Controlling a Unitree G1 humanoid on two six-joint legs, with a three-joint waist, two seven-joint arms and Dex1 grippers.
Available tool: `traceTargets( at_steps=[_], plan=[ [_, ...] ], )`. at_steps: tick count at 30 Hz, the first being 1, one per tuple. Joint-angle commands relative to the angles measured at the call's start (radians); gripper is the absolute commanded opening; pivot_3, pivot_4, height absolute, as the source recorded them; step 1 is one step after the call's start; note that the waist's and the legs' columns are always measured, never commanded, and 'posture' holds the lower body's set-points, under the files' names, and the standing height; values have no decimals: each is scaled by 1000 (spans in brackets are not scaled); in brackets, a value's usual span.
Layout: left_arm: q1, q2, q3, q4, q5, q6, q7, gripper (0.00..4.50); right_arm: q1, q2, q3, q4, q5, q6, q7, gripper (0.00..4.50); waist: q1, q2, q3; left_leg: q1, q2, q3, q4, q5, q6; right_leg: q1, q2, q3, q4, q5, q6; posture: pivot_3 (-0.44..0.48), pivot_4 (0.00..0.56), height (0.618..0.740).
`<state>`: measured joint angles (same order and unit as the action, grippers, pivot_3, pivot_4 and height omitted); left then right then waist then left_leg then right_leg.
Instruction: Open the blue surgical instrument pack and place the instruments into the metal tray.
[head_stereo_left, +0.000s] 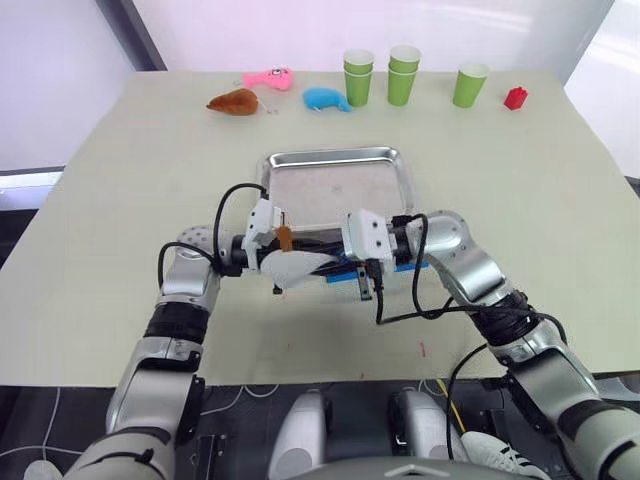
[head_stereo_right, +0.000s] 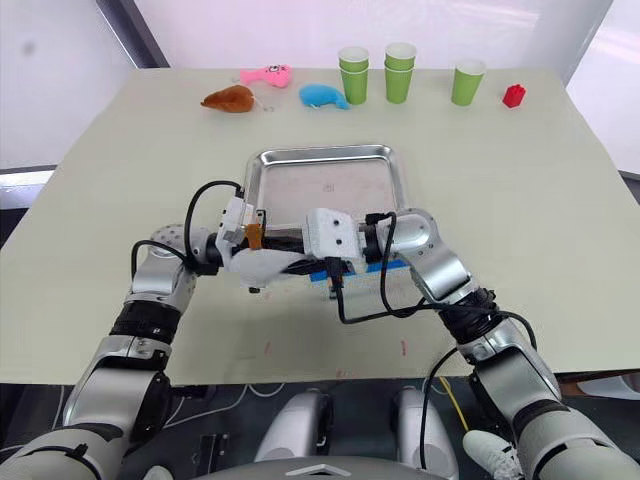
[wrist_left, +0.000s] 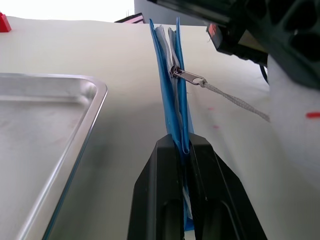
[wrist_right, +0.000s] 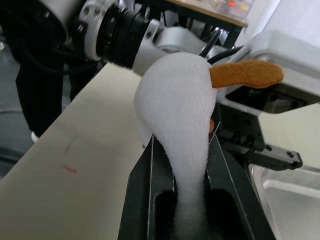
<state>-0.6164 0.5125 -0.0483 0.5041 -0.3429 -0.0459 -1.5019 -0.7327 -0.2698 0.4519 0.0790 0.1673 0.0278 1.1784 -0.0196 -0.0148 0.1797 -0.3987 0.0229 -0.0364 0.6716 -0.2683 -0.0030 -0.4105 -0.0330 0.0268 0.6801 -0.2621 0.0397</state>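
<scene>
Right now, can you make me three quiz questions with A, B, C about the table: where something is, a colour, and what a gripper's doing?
1. Where is the tray? A on the floor; B between pack and cups; C atop the cups.
2. What colour is the block by the cups? A red; B yellow; C black.
3. The left gripper is: A open; B holding a cup; C shut on the pack.
Answers: B, the tray lies beyond the pack, short of the cups; A, it is red; C, its fingers pinch the pack's edge.
</scene>
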Motion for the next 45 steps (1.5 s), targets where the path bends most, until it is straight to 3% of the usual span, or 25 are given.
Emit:
traceTargets(
  at_steps=[1, 3, 4, 7, 10, 18, 26, 29, 35, 45],
  plan=[
    [-23, -10, 0, 19, 11, -23, 5, 0, 8, -19, 36, -7, -44, -67, 35, 892, 1, 0, 0, 0, 0, 0, 0, 0, 0, 0, 0, 0, 0, 0, 0, 0, 150, 740],
    [-27, -14, -1, 26, 15, -27, 5, 0, 17, -38, 54, 12, -80, -110, 44, 1263, 1, 0, 0, 0, 0, 0, 0, 0, 0, 0, 0, 0, 0, 0, 0, 0, 150, 740],
    [-29, -15, -2, 29, 16, -29, 5, 0, 22, -41, 55, 17, -86, -119, 44, 1985, 1, 0, 0, 0, 0, 0, 0, 0, 0, 0, 0, 0, -1, 0, 0, 0, 150, 740],
    [-29, -16, -3, 31, 18, -33, 4, 0, 33, -55, 55, 13, -105, -145, 43, 2810, 1, 0, 0, 0, 0, 0, 0, 0, 0, 0, 0, 0, -1, 0, 0, 0, 150, 740],
    [-24, -16, -3, 31, 20, -38, 3, 0, 43, -73, 44, 0, -113, -167, 39, 4414, 1, 0, 0, 0, 0, 0, 0, 0, 0, 0, 0, 0, 0, 0, 0, 0, 150, 740],
    [1, -18, -7, 3, 19, -30, 7, 0, 74, -103, -28, -73, -76, -165, -17, 4475, 3, 0, 0, 0, 0, 0, 0, 0, 0, 0, 0, 0, 0, 0, 0, 0, 150, 740],
    [10, -12, -4, -7, 17, -24, 10, 0, 172, -258, -260, -316, 328, 248, 45, 4475, 8, 0, 0, 0, 0, -1, 0, 0, 0, 1, -1, -1, -1, 0, 0, 0, 150, 740],
    [13, -15, -6, -16, 15, -20, 13, 0, 171, -311, -340, -272, 371, 298, 38, 4475, 5, 0, 0, 0, -1, 0, 1, 0, 0, 1, -1, 0, -1, 0, 0, 0, 150, 740],
    [19, -17, -10, -33, 13, -14, 14, 0, 160, -351, -431, -86, 321, 190, 47, 4475, 4, 0, 0, 0, 0, 0, 1, 0, 0, 1, 0, 0, -1, 0, 0, 0, 150, 740],
    [20, -21, -15, -51, 14, -13, 20, 0, 135, -333, -379, 150, 250, 133, 154, 4475, 4, 0, 0, 0, 0, 1, 1, 0, 0, 1, -1, 0, -1, 0, 0, 0, 150, 740]
  ],
)
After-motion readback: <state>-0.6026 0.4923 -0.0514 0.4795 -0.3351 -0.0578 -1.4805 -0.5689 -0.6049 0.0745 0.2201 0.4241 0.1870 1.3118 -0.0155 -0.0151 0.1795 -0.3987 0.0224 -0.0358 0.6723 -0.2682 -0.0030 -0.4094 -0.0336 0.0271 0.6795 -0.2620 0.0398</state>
